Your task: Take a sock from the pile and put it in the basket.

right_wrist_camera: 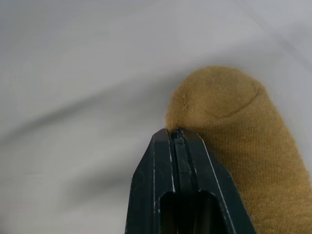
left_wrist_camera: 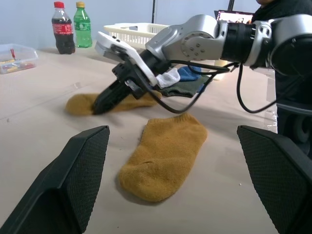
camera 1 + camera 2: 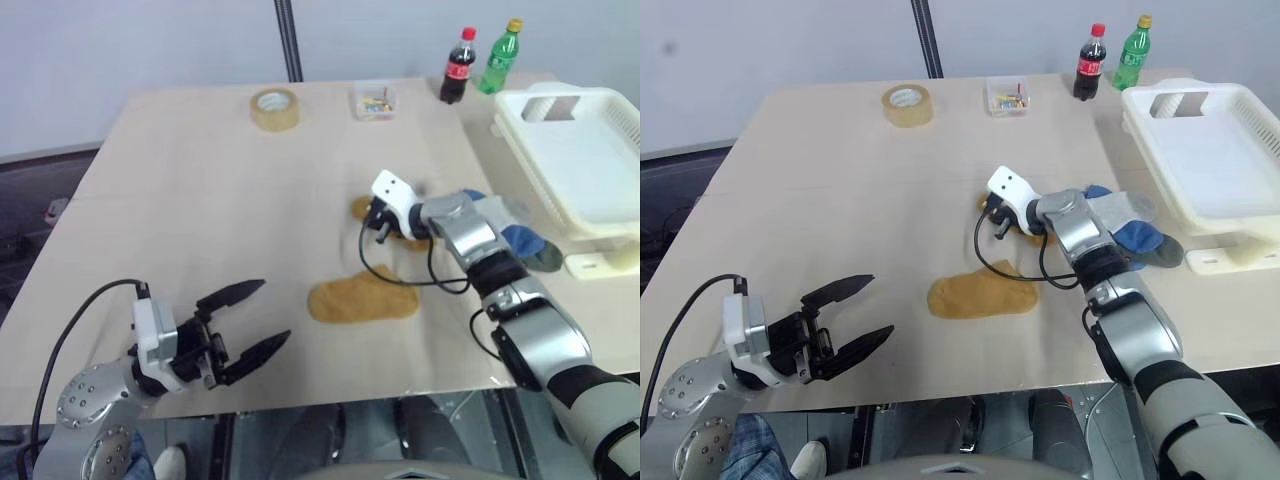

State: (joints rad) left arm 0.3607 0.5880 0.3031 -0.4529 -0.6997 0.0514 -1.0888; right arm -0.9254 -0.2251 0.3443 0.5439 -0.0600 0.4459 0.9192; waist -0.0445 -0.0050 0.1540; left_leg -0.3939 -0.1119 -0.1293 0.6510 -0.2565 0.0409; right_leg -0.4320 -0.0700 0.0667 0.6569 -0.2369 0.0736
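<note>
Head view: the right claw [image 3: 378,222] is at the toe of the sock [image 3: 362,208], at the pile's [image 3: 500,225] nine-o'clock edge. The basket [image 3: 600,235] stands at the pile's two o'clock, and I judge the way there free. The left claw [image 3: 255,318] waits wide open and empty at seven o'clock.

Left wrist view: a second tan sock [image 2: 163,156] lies flat, alone, with room around.

Right wrist view: the fingers are pressed together at the sock's edge; whether cloth is pinched, I cannot tell.
</note>
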